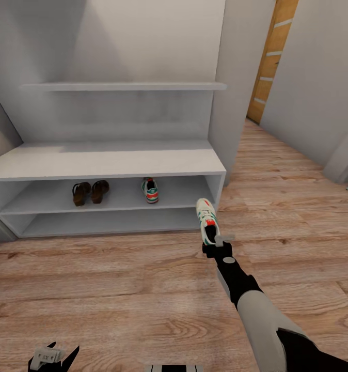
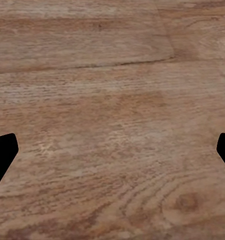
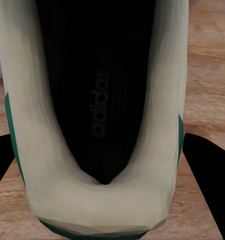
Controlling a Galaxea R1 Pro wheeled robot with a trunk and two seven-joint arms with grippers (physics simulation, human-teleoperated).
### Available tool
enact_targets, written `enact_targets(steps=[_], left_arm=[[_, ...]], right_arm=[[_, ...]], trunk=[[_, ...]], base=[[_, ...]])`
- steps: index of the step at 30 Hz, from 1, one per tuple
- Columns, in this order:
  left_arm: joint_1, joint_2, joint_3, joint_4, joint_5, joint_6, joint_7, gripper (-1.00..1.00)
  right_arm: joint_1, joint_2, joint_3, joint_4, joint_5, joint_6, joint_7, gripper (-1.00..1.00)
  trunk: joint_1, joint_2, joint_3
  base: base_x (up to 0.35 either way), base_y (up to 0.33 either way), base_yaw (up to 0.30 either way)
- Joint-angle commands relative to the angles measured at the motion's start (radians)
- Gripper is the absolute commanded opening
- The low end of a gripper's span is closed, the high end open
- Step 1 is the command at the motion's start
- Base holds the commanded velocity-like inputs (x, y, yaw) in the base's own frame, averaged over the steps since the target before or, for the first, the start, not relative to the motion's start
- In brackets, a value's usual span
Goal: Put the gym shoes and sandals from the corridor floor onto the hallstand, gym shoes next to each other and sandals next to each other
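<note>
While sandals (image 1: 90,191) occupy hallstand (image 1: 107,163), end effector (image 1: 214,245) grips shoe (image 1: 207,219).

A cream sneaker (image 3: 100,200) with green side trim is sitting heel-first between the two dark fingers (image 3: 205,175) of the right gripper (image 3: 102,170), showing its black insole with faint lettering, while wood plank floor (image 3: 210,75) is showing beyond it.
</note>
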State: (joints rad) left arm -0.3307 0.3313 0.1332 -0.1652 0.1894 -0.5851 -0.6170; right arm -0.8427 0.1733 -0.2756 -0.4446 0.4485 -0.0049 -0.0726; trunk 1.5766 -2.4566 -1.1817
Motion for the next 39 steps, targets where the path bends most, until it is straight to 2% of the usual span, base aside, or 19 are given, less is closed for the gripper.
enact_targets(steps=[1, 17, 39], left_arm=[[-0.001, 0.0, 0.003, 0.001, 0.008, 0.002, -0.01, 1.0], [-0.001, 0.0, 0.002, 0.0, 0.008, 0.004, -0.01, 1.0], [-0.001, 0.0, 0.004, -0.006, 0.012, 0.004, -0.01, 1.0]], right_arm=[[-0.001, 0.001, -0.007, 0.001, 0.009, 0.0, 0.0, -1.0], [-0.004, 0.001, -0.008, 0.008, 0.009, 0.0, -0.001, -1.0], [-0.004, 0.001, -0.01, 0.006, 0.008, -0.001, -0.004, -1.0]], trunk=[[0.0, 0.0, -0.001], [0.0, 0.0, -0.001], [0.0, 0.0, -0.001]], base=[[0.0, 0.0, 0.0], [0.0, 0.0, 0.02], [0.005, 0.0, 0.245]])
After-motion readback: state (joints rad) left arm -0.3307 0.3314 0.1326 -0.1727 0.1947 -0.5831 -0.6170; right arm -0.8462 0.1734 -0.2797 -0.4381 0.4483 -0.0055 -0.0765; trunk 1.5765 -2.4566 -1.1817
